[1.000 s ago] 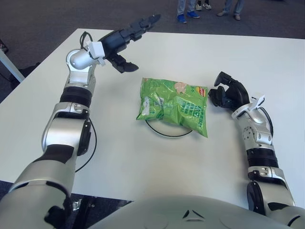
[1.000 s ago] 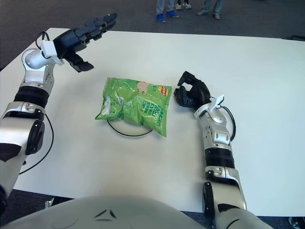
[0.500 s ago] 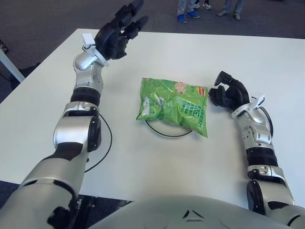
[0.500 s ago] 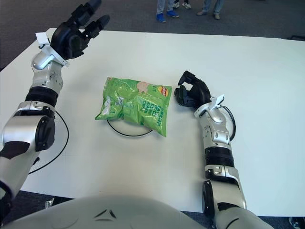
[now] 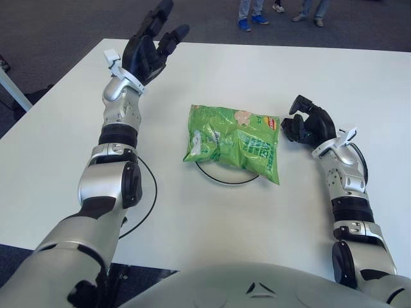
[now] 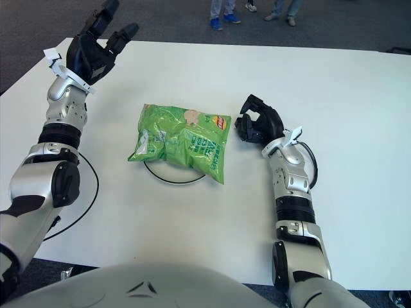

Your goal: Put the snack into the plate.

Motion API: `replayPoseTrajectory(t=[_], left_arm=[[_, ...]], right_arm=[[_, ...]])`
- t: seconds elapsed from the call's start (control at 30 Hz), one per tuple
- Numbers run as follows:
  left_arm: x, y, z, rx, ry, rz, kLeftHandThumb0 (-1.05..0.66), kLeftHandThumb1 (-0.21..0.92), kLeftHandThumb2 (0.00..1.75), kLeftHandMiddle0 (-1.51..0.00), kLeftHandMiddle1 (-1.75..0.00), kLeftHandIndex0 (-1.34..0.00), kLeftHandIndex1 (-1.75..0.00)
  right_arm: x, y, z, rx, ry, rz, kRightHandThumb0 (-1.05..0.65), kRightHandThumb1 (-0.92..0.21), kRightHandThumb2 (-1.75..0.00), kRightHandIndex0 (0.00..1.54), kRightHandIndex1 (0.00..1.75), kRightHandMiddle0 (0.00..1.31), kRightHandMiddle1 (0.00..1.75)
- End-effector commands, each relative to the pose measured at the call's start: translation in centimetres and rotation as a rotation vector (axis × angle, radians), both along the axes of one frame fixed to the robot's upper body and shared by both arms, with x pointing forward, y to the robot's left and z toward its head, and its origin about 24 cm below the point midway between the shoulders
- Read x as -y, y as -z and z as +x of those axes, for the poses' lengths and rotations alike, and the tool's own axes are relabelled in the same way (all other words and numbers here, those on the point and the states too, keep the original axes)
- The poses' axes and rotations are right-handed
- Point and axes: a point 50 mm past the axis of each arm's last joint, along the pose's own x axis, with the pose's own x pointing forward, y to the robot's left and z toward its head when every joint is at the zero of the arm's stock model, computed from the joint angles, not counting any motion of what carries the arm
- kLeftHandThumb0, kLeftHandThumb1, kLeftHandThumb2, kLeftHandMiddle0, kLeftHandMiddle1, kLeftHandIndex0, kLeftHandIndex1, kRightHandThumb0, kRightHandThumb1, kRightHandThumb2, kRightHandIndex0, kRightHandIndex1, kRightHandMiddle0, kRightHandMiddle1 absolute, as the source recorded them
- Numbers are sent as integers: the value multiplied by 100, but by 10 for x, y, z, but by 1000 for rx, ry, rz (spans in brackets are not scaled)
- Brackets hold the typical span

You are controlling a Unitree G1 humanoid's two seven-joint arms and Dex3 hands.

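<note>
Centrally on the smooth white tabletop (image 5: 192,224) lies a crinkled green snack bag (image 5: 234,142), a glossy foil pillow pack with creased, light-catching folds. It lies flat over a plate (image 5: 221,177) that shows only as a thin dark circular rim curving out from under the bag's near edge; the plate's surface is as white as the tabletop around it. On the bag's far right corner sits a small red and yellow logo patch, and a pale round picture is printed near its top middle; white lettering runs across the front but is too small to read.

The left robot hand (image 5: 147,50) is raised above the far left part of the tabletop, well apart from the bag, its three black segmented fingers spread and pointing up, holding nothing. Its forearm is polished silver metal with black joint bands.

The right robot hand (image 5: 309,123) sits low, just beside the bag's right end, at the logo corner, black fingers loosely curled around nothing. Whether it touches the foil cannot be told.

A thin black cable (image 5: 146,192) loops on the tabletop beside the left arm.
</note>
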Motion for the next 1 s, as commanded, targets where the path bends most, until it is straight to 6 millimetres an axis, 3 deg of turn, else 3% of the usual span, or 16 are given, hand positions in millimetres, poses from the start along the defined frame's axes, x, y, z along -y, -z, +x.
replayPoseTrajectory(t=[0.0, 0.2, 0.57, 0.97], left_arm=[[-9, 6, -1, -30, -57, -4, -99, 92, 80, -2, -68, 0, -35], [-14, 18, -6, -47, -125, -21, -96, 92, 79, -5, -71, 0, -45], [-25, 45, -10, -140, -232, -86, -87, 92, 76, -24, -100, 0, -89], [-28, 67, -15, -219, -386, -97, -73, 91, 76, -32, -152, -1, -159]], right_arm=[[3, 31, -11, -142, 17, 10, -47, -35, -127, 131, 175, 59, 175], [4, 30, -11, -141, 15, 12, -47, -36, -127, 131, 175, 58, 175], [5, 31, -10, -144, 10, 24, -47, -36, -126, 131, 175, 58, 175], [5, 32, -9, -145, 18, 23, -47, -37, -126, 132, 175, 58, 175]])
